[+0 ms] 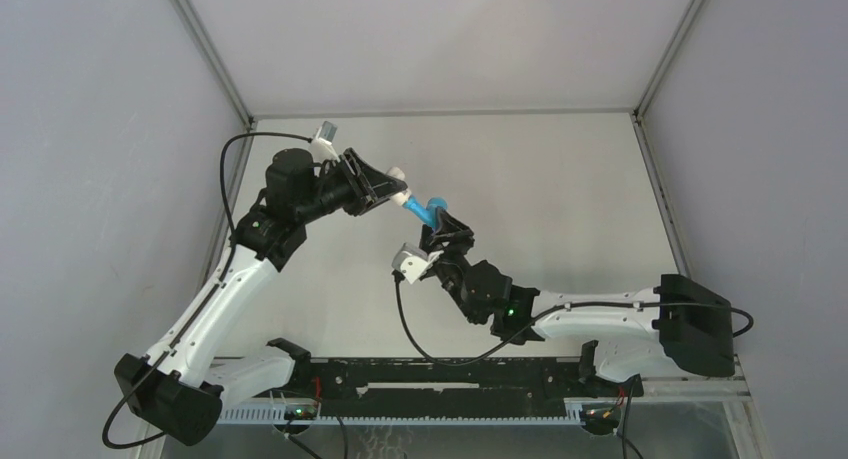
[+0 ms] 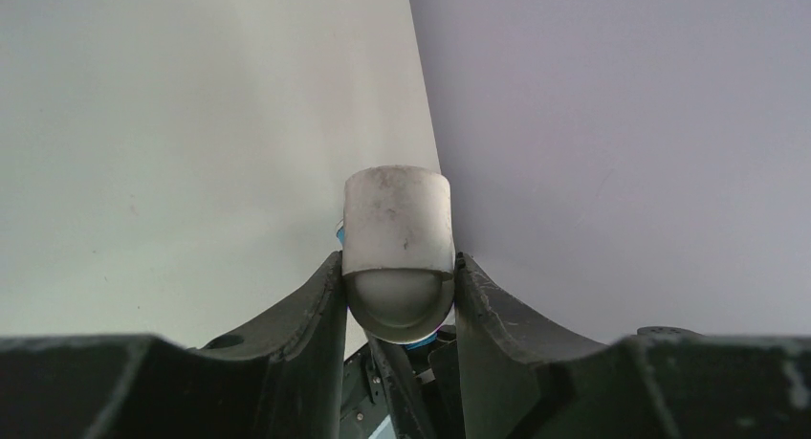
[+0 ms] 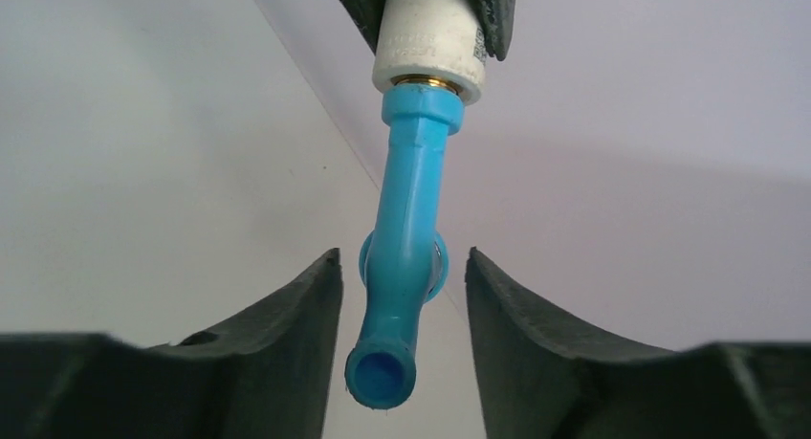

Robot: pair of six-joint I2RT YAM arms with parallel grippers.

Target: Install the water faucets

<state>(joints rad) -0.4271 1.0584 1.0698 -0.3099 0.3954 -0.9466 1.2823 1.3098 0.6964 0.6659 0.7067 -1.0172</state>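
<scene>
While the tap (image 3: 406,200) hangs mid-air, its end in the fitting (image 3: 430,47): left fingers (image 2: 306,315) clamp the fitting; right fingers (image 3: 287,324) half-open astride the tap, gaps both sides; likely light, stiff, slick plastic; you should grip its mid-body squarely.

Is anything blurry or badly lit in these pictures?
Top view: soft, even light, faint shadows on the table. Left wrist view: the white fitting looks slightly soft, the left gripper's fingers nearly black. Right wrist view: the blue faucet is sharp, mildly glossy.
</scene>
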